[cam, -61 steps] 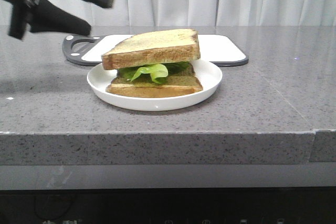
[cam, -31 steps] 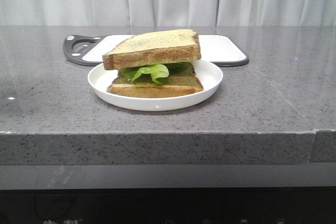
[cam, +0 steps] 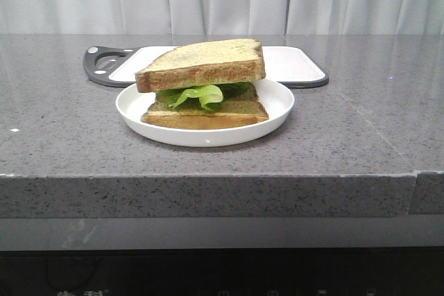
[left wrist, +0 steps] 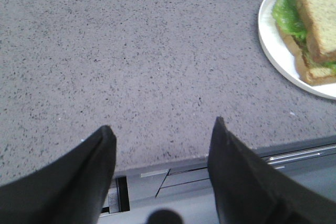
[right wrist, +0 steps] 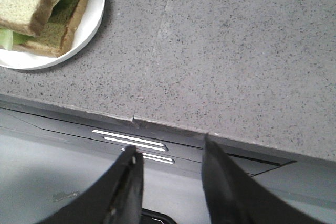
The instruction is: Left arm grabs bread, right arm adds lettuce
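Note:
The bread lies on top of the lettuce, which rests on a slice with a dark green spread face on a white plate. The stack also shows in the left wrist view and the right wrist view. Neither arm is in the front view. My left gripper is open and empty above the counter's front edge, to the left of the plate. My right gripper is open and empty above the front edge, to the right of the plate.
A white cutting board with a dark grey rim and handle lies behind the plate. The grey speckled counter ends in a front edge with a dark panel below it.
The left arm was in the upper left of the front view a second ago and has left that view. The sandwich has not moved.

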